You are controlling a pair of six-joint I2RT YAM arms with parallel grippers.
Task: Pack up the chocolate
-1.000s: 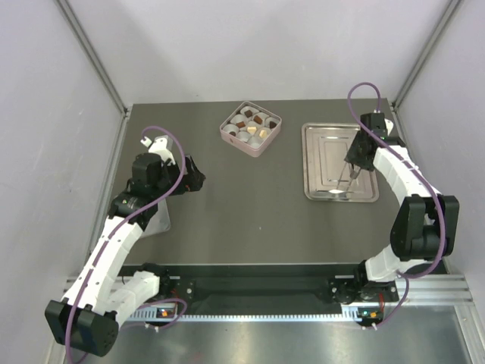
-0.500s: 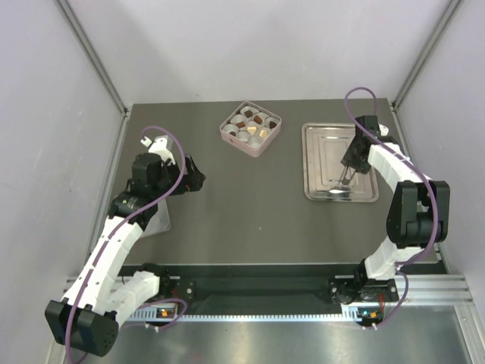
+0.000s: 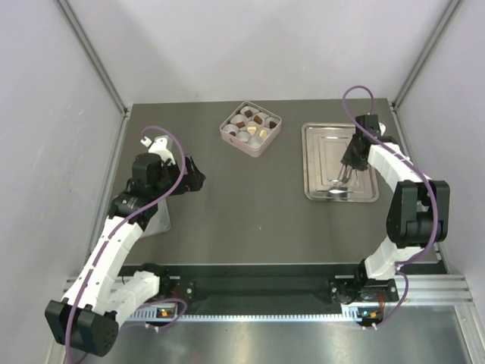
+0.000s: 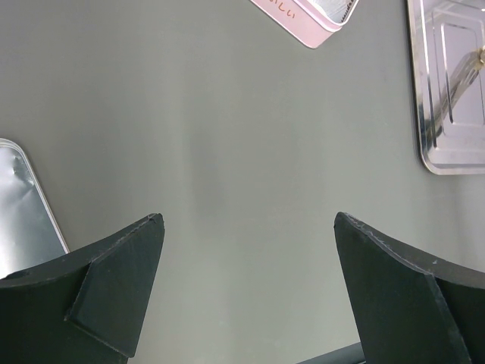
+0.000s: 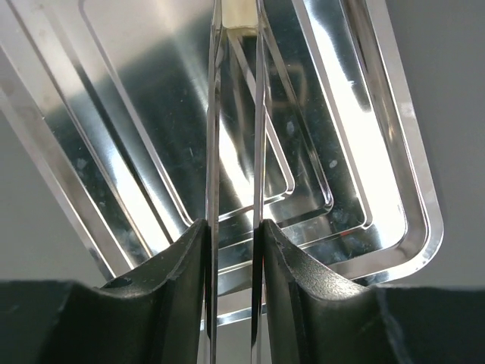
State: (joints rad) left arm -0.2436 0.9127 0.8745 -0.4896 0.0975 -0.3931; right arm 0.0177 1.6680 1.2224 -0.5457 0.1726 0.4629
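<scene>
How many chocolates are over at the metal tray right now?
1: a cream piece between the tips of the tweezers in the right gripper, near the front edge of the metal tray. No others show there.

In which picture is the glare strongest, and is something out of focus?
Right wrist view: strong white glare on the tray, with mirrored streaks beside the tongs. Top view: much milder shine on the same tray. Left wrist view: soft, even light on the table, nothing blurred.

- You have two steel trays: right tray (image 3: 317, 148), left tray (image 4: 23, 205).
- One pink box (image 4: 299, 24).
- One pair of tongs (image 5: 214, 152).
- One cream chocolate (image 5: 236, 15) outside the box; those inside are too small to count.
</scene>
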